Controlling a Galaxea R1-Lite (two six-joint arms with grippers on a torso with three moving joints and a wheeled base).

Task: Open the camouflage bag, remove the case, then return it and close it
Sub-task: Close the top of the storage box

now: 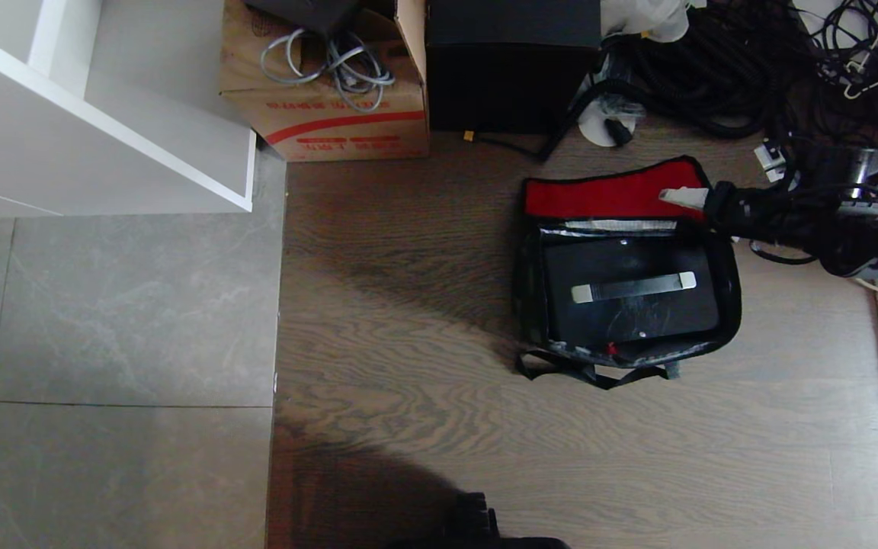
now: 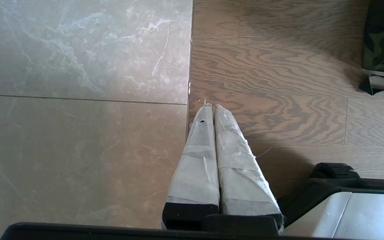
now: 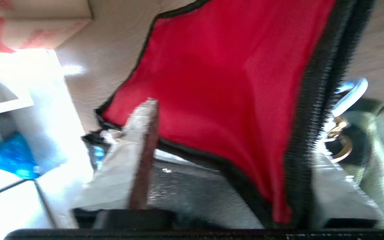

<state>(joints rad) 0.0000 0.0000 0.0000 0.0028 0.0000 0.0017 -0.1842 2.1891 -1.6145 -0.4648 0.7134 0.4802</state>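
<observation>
Left gripper (image 2: pixel 211 106) parked high over floor at tile/wood seam, taped fingers pressed together, holding nothing. Camouflage bag (image 1: pixel 725 320) on wood floor, open; case (image 1: pixel 629 301) lies inside, handle up. Red flap (image 1: pixel 607 194) folded back on far side. Right gripper (image 1: pixel 684 197) at flap's right end; jaws partly open. Cardboard box (image 1: pixel 332 122), black box (image 1: pixel 511 69) beyond.

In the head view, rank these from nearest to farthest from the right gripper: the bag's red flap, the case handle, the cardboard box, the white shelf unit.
From the right gripper:
1. Red flap of the camouflage bag, right at the fingertips.
2. Case handle, just below, inside the open bag.
3. Cardboard box, upper left, across the wood floor.
4. White shelf unit, far left.
</observation>
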